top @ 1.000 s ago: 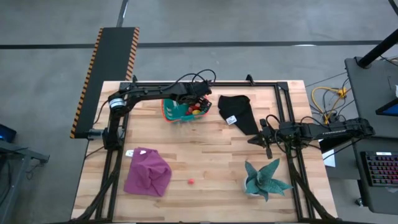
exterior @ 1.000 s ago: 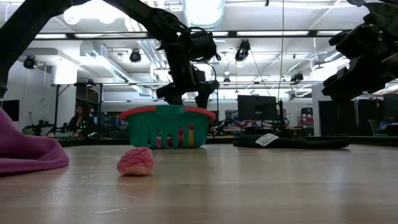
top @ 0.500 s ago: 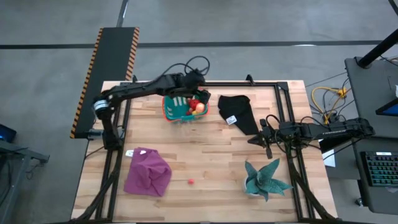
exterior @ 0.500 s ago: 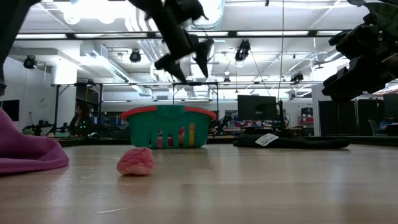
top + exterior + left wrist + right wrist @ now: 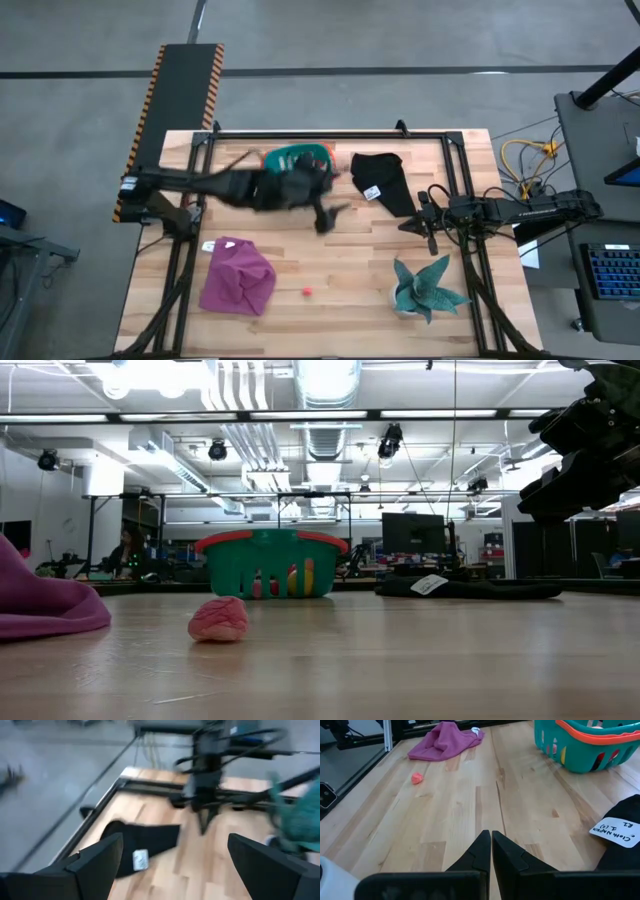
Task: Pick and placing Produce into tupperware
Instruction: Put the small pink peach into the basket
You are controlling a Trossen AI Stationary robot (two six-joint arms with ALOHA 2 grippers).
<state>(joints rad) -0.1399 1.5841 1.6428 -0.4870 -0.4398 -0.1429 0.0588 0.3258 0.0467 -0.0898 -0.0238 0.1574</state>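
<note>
The teal basket-like tupperware with an orange rim (image 5: pixel 297 157) (image 5: pixel 268 563) (image 5: pixel 585 745) stands on its base near the table's far edge. Yellow and red produce (image 5: pixel 300 577) shows through its slots. One small red-pink piece (image 5: pixel 307 292) (image 5: pixel 218 619) (image 5: pixel 417 778) lies alone on the wood near the near edge. My left gripper (image 5: pixel 331 214) (image 5: pixel 172 870) is open and empty, blurred, in the air on the near side of the basket. My right gripper (image 5: pixel 432 222) (image 5: pixel 491 851) is shut and empty by the table's right edge.
A purple cloth (image 5: pixel 238 277) (image 5: pixel 445 740) lies near the left near corner. A black cloth with a white label (image 5: pixel 383 182) (image 5: pixel 142 842) lies right of the basket. A teal spiky plant (image 5: pixel 428 288) stands near the right near corner. Bare wood spans the middle.
My left gripper has risen from just above the basket, left the low view, and swung toward the table's near edge and slightly right, and now hangs over the middle of the table. The basket and the loose red-pink piece have stayed in place.
</note>
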